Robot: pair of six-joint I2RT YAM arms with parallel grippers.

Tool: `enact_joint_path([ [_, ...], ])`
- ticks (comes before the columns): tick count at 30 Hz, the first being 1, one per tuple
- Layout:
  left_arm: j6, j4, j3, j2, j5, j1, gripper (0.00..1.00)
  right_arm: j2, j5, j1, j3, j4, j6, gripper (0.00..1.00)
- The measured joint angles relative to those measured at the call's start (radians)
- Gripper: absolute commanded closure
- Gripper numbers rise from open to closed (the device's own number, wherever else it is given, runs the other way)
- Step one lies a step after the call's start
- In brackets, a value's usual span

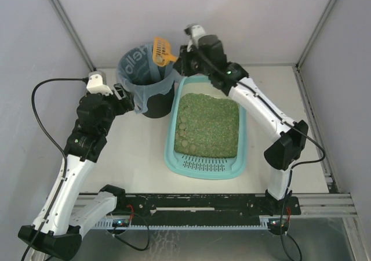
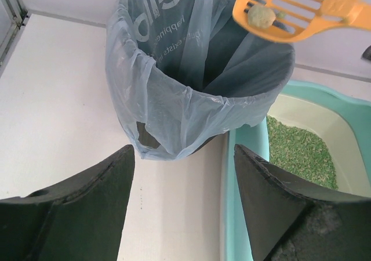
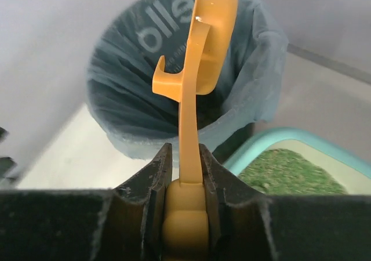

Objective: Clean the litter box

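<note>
Hazard entry: I am pinching the scoop (image 3: 211, 35) in the right gripper (image 3: 185, 156) over the bin (image 1: 156, 107), left gripper (image 2: 184, 174) hanging spread nearby, litter box (image 1: 174, 156) sitting on the table (image 1: 130, 151) beside the bin; a careless tilt risking the clump (image 2: 261, 16) missing the bag (image 2: 174, 116).

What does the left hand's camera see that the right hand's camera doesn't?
Only the left wrist view shows a round greenish clump sitting on the scoop, plus the open left gripper. Only the right wrist view shows the right gripper pinching the scoop's handle, seen edge-on. Both show the orange scoop above the blue-bagged bin, and a corner of the litter box with green litter.
</note>
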Motion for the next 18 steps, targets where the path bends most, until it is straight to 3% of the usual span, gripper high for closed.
enact_joint_path([
  [4,0.000,0.000,0.000,0.001,0.000,0.001,0.27,0.006,0.243,0.148,0.005,-0.040,-0.278,1.00],
  [8,0.000,0.000,0.000,0.003,0.000,0.001,0.27,-0.009,0.421,0.264,-0.076,0.025,-0.502,1.00],
  [18,0.000,0.000,0.000,0.008,0.002,0.001,0.27,-0.184,0.532,0.268,-0.294,0.195,-0.650,1.00],
])
